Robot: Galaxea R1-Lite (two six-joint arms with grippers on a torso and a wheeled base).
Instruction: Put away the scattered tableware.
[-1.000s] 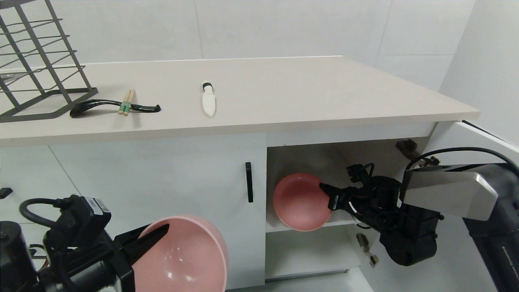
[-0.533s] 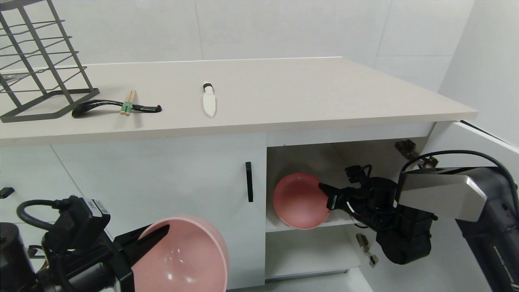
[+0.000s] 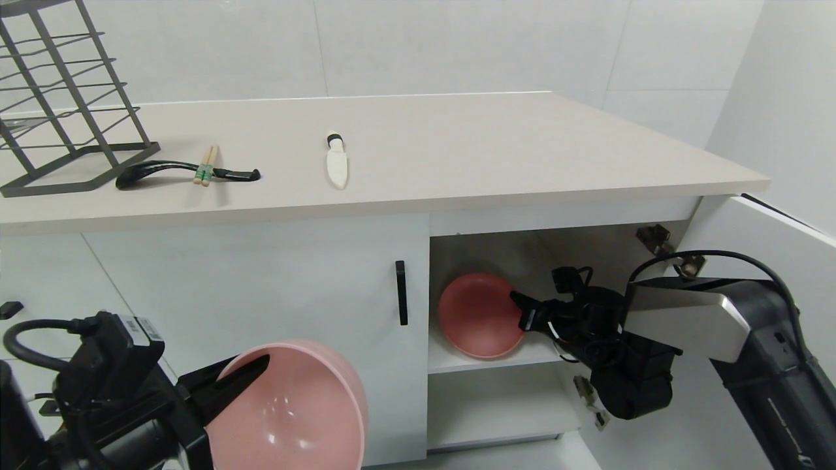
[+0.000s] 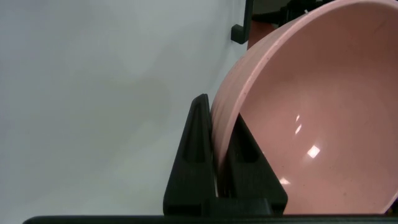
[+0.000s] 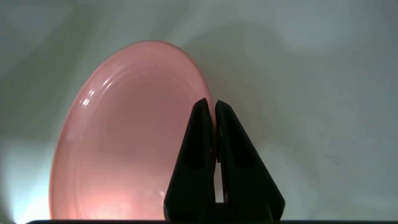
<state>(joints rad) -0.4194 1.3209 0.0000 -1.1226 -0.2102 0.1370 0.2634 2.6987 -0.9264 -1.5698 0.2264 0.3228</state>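
The right gripper [image 3: 520,305], pinched on the rim of a round pink plastic plate [image 3: 479,316], is seen inside the open cupboard, the plate tilted over the white upper shelf [image 3: 457,363] near its front edge. The plate is best levelled and seated before release. Since a second ago it has been carried deeper in. A deep pink bowl [image 3: 294,411] is clamped by the left gripper [image 3: 251,369] below the beige countertop's [image 3: 457,163] front edge.

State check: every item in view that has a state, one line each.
pink plate, tilted on edge inside cabinet
right end effector, shut on pink plate's rim
pink bowl, tilted, empty
left end effector, shut on pink bowl's rim
right cabinet door, open
left cabinet door, shut
knife, flat on counter
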